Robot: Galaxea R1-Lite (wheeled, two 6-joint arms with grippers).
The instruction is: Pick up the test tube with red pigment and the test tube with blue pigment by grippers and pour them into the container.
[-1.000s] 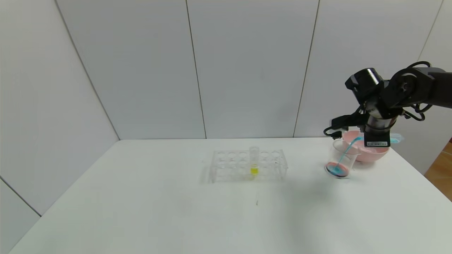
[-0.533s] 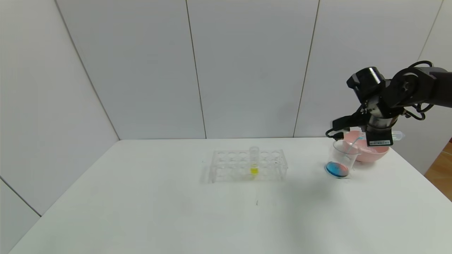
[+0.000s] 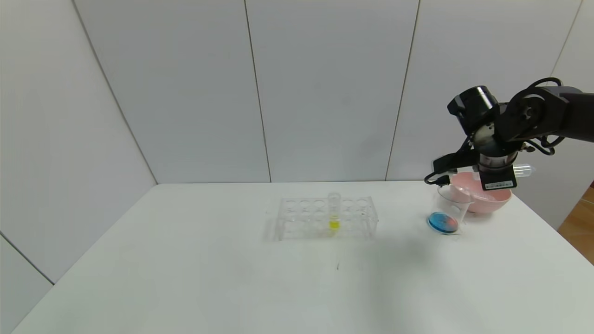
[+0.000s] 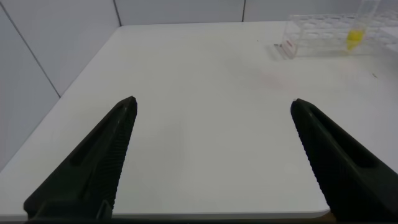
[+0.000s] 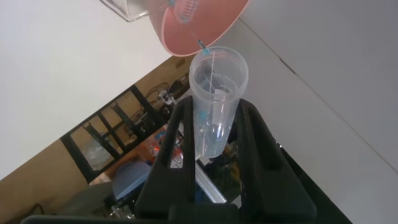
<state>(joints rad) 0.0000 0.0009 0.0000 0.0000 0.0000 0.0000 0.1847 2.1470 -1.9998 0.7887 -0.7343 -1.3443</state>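
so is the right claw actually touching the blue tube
Touching. In the right wrist view the right claw has its two fingers pressed against both sides of the now nearly empty test tube with blue pigment.

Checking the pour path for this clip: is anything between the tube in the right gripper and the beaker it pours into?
Nothing visible blocks it. The right gripper holds the emptied test tube tipped just above the container, which already holds blue and red liquid. The pink bowl sits behind the container, not between. The left gripper is parked far off, jaws open.
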